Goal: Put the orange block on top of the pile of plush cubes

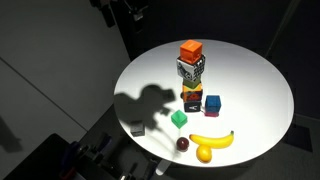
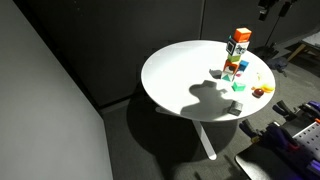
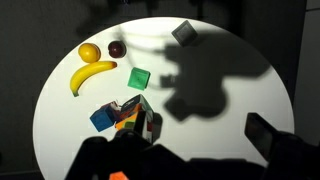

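The orange block [image 1: 191,50] rests on top of the pile of plush cubes [image 1: 190,70], a tall stack of mixed cubes near the far side of the round white table [image 1: 250,90]. Both show in the other exterior view: the orange block [image 2: 241,37] on the pile [image 2: 238,56]. In the wrist view the pile [image 3: 143,120] is at lower left, partly behind a dark finger. My gripper [image 3: 175,142] is open and empty, its fingers wide apart, high above the table. Its shadow falls on the tabletop.
Beside the pile is a blue cube [image 1: 212,103] on a pink one. A green cube [image 1: 179,118], a grey cube [image 1: 137,128], a banana [image 1: 212,140], a lemon [image 1: 205,154] and a dark plum [image 1: 183,144] lie nearer the front edge.
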Robot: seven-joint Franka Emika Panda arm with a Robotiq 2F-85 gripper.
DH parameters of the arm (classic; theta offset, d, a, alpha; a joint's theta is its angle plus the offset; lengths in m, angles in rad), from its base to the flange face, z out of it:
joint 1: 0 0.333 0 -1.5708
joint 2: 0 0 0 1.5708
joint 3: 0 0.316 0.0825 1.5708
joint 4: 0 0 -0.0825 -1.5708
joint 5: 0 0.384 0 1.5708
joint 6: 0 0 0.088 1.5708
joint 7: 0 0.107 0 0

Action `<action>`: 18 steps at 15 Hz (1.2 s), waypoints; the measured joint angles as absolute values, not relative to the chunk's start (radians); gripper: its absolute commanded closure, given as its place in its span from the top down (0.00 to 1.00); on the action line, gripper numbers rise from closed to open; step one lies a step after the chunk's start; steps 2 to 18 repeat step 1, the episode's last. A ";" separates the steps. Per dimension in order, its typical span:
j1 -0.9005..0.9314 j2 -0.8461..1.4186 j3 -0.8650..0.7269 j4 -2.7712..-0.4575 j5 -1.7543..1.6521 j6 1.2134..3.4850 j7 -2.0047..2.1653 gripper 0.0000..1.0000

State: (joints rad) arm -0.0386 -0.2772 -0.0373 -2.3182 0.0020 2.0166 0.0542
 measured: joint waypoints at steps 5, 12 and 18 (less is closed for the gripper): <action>-0.039 -0.277 -0.037 -2.318 0.002 2.017 0.054 1.00; -0.039 -0.277 -0.037 -2.318 0.002 2.017 0.054 1.00; -0.039 -0.277 -0.037 -2.318 0.002 2.017 0.054 1.00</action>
